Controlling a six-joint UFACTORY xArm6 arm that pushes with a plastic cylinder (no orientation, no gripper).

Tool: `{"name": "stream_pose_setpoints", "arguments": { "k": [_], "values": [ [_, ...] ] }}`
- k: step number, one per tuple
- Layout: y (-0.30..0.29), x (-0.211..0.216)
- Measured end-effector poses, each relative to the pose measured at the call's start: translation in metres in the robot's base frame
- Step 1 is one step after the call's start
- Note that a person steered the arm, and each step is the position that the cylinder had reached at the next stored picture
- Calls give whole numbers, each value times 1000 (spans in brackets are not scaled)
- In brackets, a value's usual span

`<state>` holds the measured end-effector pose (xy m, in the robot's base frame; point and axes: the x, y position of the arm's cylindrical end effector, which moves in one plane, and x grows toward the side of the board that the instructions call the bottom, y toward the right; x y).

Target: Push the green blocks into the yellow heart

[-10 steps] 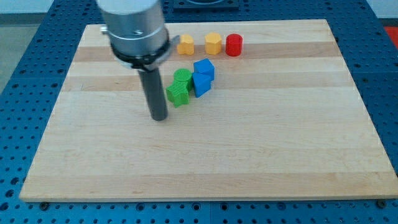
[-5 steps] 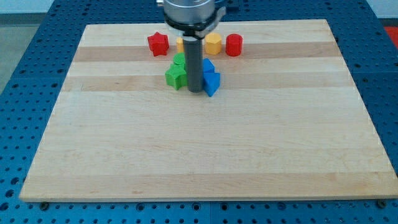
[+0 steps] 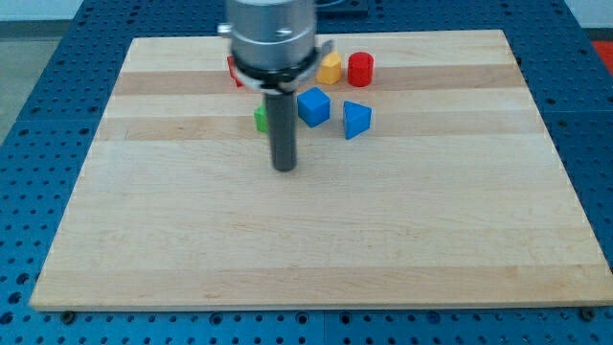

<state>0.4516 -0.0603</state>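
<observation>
Only a sliver of a green block [image 3: 260,118] is seen, hidden behind the rod near the view's top. My tip [image 3: 284,168] is set just below it, bare, nothing held. A yellow block [image 3: 329,68] sits beyond, shape unclear. Risk: the blue cube [image 3: 313,105], blue triangular block [image 3: 355,119] or red cylinder [image 3: 360,69] gets knocked instead.
</observation>
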Motion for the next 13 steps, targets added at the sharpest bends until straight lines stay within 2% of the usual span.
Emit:
{"name": "stream_pose_setpoints", "arguments": {
  "k": [1, 6, 9, 12, 13],
  "values": [
    [-18, -13],
    [-10, -67],
    [-57, -88],
    [-1, -90],
    [0, -90]
  ]
}}
